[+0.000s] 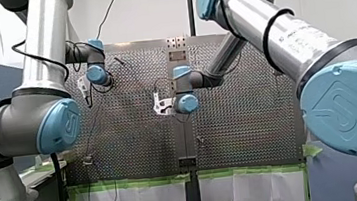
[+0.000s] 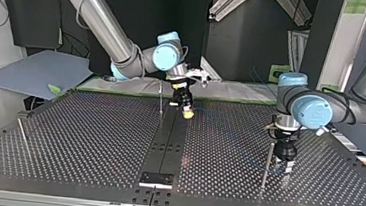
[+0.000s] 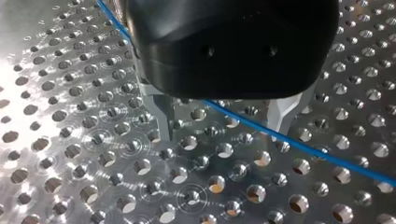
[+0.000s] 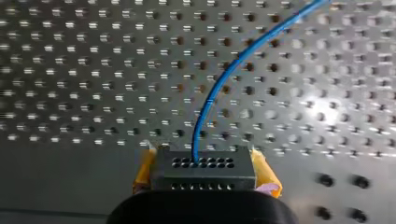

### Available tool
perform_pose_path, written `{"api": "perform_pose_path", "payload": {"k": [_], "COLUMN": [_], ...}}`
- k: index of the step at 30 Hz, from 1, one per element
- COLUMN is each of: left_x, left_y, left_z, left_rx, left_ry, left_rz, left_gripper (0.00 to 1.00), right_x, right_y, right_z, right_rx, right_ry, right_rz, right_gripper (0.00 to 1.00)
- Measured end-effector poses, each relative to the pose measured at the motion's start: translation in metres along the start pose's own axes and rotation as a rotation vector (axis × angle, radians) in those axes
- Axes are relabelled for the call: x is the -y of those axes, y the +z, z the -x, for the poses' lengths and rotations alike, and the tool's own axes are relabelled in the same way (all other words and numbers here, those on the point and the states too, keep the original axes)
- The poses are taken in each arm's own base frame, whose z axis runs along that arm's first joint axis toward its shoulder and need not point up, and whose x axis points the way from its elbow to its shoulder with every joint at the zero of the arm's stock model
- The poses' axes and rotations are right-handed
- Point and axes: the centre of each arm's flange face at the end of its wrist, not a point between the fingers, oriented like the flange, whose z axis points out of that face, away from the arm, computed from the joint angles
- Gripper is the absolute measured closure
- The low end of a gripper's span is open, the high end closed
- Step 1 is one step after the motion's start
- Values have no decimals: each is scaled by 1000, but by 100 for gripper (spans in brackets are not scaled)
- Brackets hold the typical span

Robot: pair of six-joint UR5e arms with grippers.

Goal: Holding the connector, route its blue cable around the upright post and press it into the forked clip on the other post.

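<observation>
Right hand (image 4: 203,164), yellow pads: closed on a small black rectangular plastic connector (image 4: 203,175) with two rows of holes in its face. The pads (image 4: 265,173) bear on its two short sides. A thin blue cable (image 4: 208,100) leaves the holed face ahead of the hand and arcs away over the perforated metal surface (image 4: 70,70). In the top view this hand hangs at centre frame, just beside a thin upright metal post (image 2: 161,98).

Left hand (image 3: 224,123), black with bare metal fingers (image 3: 163,116): spread wide, gripping nothing. The cable runs across between the fingers, low over the surface. It appears to touch neither. In the top view this hand sits at right of frame, just beside a second thin post (image 2: 267,163). Cannot tell which post carries the fork.

Handling, as I judge it:
- Connector: light and rigid. The side hold it has now looks like the right one.
- Cable: light and springy, since it keeps a smooth bow rather than flopping. It will likely spring off a post unless kept gently taut.
- Cable surface: thin and smooth, so it may slide between metal fingers. Best pinched close to the clip for the press.
- Risk: a hard pull would strain the joint at the connector.

Containers: none in view.
</observation>
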Motion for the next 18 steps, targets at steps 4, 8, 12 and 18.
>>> {"api": "perform_pose_path", "payload": {"k": [4, 8, 12, 18], "left_x": [0, 1, 1, 4], "left_y": [0, 0, 0, -1], "left_z": [0, 0, 0, -1], "left_rx": [1, 1, 1, -1], "left_ry": [0, 0, 0, 0], "left_rz": [-1, -2, -1, -3], "left_gripper": [0, 0, 0, 0], "right_x": [3, 7, 10, 14], "right_y": [0, -2, -4, -7], "right_z": [25, 50, 74, 108], "right_rx": [30, 65, 89, 112], "right_ry": [0, -5, -10, -16], "right_rz": [-1, 7, 27, 63], "right_gripper": [100, 100, 100, 100]}}
